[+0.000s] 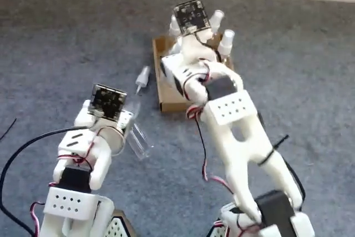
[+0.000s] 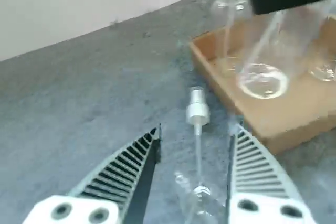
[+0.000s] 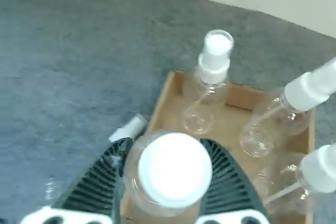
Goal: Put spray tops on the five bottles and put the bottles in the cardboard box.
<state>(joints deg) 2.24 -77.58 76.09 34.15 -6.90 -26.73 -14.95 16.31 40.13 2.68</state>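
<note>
My right gripper is shut on a clear bottle with a white spray top, held upright over the near corner of the cardboard box. Three capped bottles stand in the box: one at the back and two to the side. My left gripper is open and well above the carpet. An uncapped clear bottle lies on the carpet below. A loose spray top lies just beyond it, tube toward the bottle.
Grey carpet covers the table. The box sits mid-table with the right arm stretched over it. The loose spray top lies just off the box's left wall. A black cable loops at the left edge.
</note>
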